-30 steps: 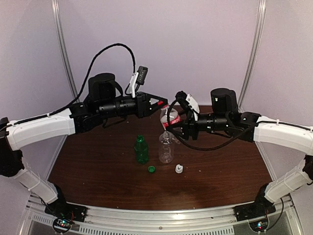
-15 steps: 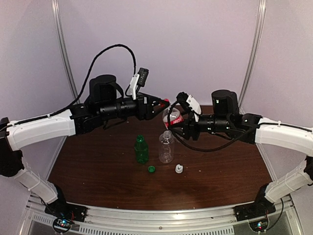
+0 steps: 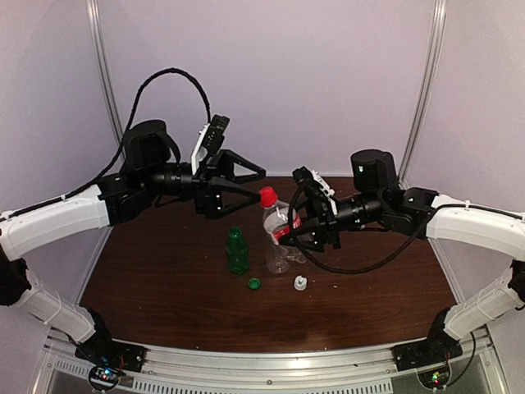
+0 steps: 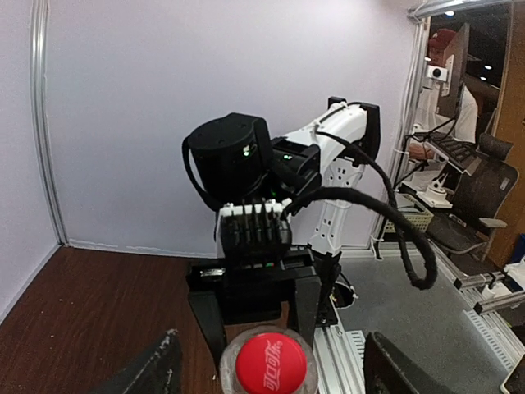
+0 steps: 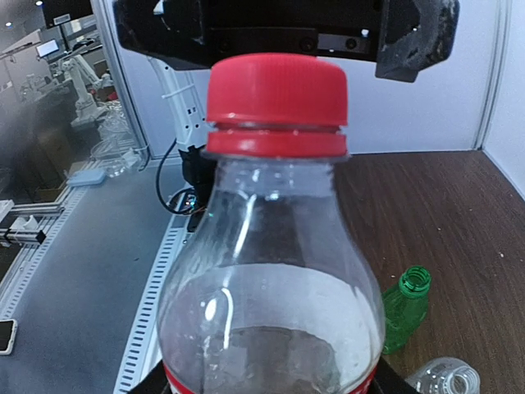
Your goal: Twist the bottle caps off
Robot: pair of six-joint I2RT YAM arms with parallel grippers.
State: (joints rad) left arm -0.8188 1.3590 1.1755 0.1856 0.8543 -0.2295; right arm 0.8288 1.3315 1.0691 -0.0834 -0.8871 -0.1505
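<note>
Two caps (image 3: 254,284) are off by the green bottle (image 3: 237,251); red cap (image 3: 267,196) is left, red-label bottle (image 3: 277,226) clamped by right gripper (image 3: 294,230), left gripper (image 3: 261,185) opened.

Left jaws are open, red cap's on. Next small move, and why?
Probably ease the left gripper forward over the red cap and close to twist. It stands open, clear of the cap, which sits on the bottle gripped by the right gripper; the green cap and white cap already lie on the table.

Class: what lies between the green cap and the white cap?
Only bare table separates the green cap and white cap in the top view; the clear bottle stands behind the gap.
</note>
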